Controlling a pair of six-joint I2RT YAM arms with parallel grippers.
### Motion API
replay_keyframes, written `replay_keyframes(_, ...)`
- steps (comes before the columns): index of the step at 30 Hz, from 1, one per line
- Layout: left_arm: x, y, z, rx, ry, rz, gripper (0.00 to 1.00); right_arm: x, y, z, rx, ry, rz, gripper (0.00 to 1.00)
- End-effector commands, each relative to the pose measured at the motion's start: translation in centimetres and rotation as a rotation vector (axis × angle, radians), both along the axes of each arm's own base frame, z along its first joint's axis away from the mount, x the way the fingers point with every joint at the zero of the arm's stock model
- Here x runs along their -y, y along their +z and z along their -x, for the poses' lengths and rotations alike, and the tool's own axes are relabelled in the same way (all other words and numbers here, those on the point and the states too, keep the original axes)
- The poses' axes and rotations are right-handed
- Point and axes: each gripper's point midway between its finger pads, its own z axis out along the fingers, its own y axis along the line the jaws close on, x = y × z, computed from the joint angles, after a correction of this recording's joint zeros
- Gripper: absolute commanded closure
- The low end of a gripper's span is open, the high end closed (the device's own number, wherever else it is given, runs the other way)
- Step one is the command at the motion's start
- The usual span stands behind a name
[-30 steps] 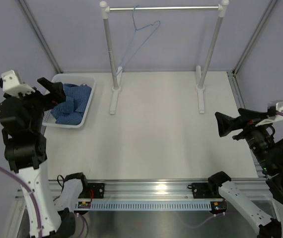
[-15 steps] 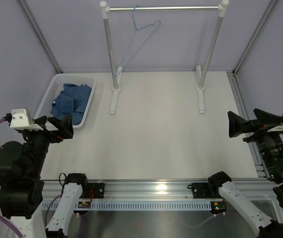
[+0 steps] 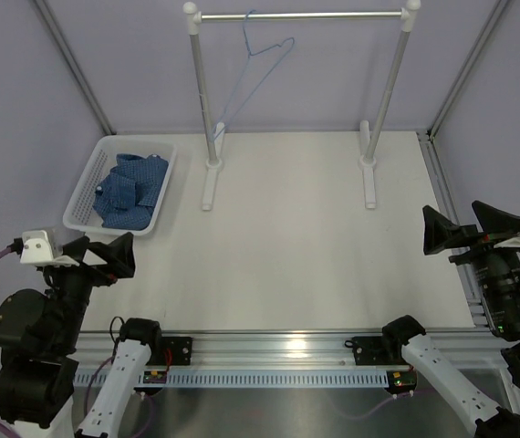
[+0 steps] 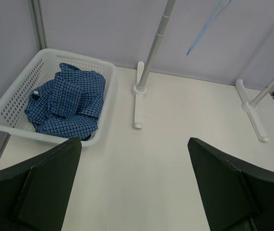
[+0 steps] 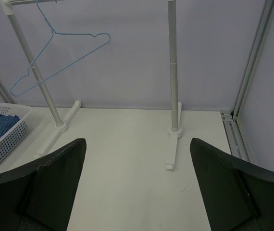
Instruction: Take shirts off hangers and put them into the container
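Near edge: alu front rail (image 3: 278,376) w/ both arm bases bolted on; small stickers on it too small to read.
L gripper (image 3: 103,248) over near-left corner of table (image 3: 287,246), jaws spread wide, nothing betw. them, pointing toward far side.
R gripper (image 3: 456,224) at right table edge, jaws likewise wide apart, holding nothing.
Further back, left side: white mesh basket (image 3: 76,199) on table, close to left wall.
Blue checked shirt (image 3: 128,187) lies crumpled inside basket, within the rim.
Far: white-and-metal clothes rail (image 3: 301,15) standing on two feet. Light-blue wire hanger (image 3: 258,78) hooked on its bar, tilted, bare, well apart from basket.
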Motion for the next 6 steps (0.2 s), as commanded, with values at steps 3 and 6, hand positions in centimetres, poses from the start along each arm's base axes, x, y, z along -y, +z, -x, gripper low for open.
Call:
replay_keyframes(3, -0.26, -0.14, 0.02, 0.004, 0.010, -0.009, 0.01, -0.01, 0.62, -0.15, 0.036, 0.000, -0.001, 0.01)
replay_keyframes(6, -0.31, -0.25, 0.21, 0.011, 0.010, -0.013, 0.01, 0.16, 0.80, 0.10, 0.045, -0.003, 0.001, 0.00)
